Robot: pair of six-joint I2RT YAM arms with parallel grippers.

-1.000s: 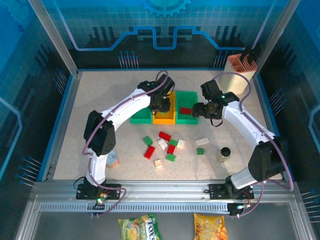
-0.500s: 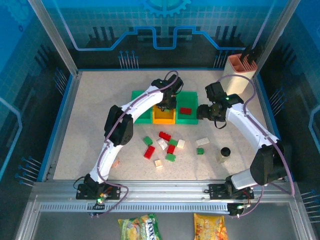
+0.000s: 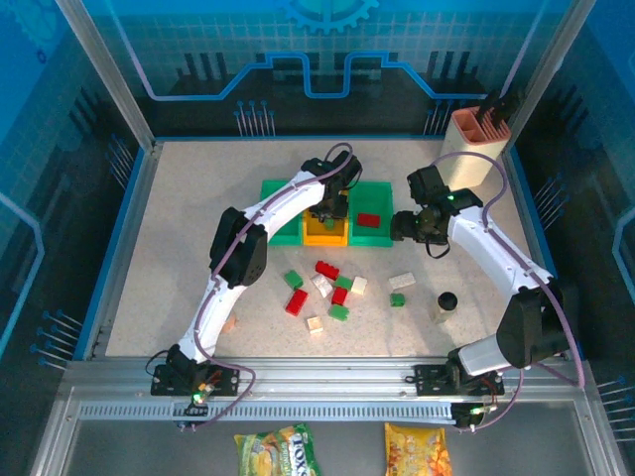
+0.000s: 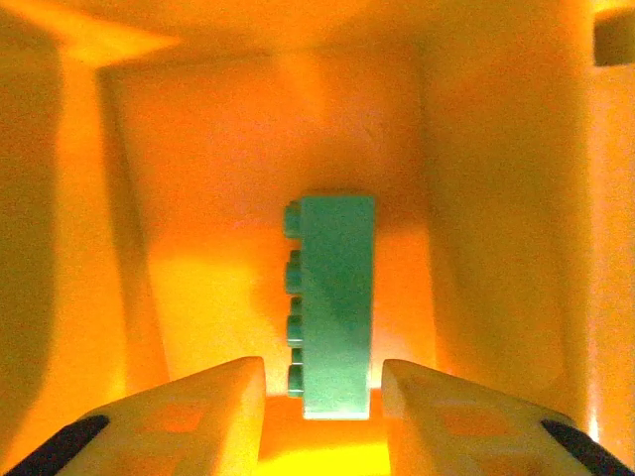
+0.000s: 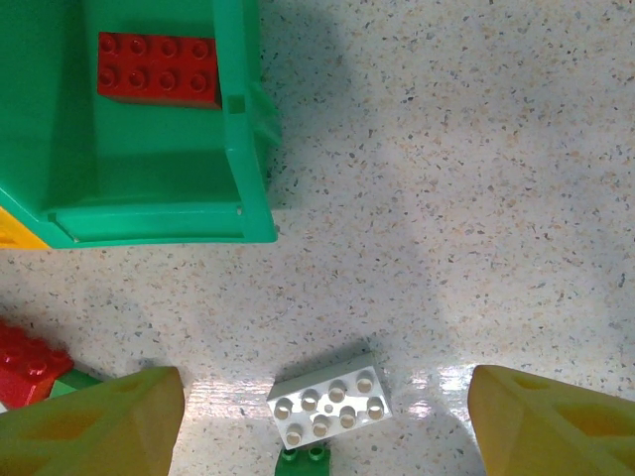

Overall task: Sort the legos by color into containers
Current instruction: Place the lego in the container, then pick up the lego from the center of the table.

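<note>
We've got the left gripper (image 4: pixel 323 397) deep in the orange bin (image 4: pixel 486 198), jaws apart astride a loose green brick (image 4: pixel 332 297) at frame centre, so lift off crooked and a tip could snag it and drag it out.

Left arm (image 3: pixel 260 223) is stretched out compared with a second ago: its elbow swings from the far left in toward the middle. The left gripper (image 3: pixel 332 203) drops lower into the orange-yellow bin (image 3: pixel 324 236), with barely any motion in the last half second. Right gripper (image 3: pixel 400 226) edges slightly right and nearer, just beside the right green bin (image 3: pixel 369 236).
</note>
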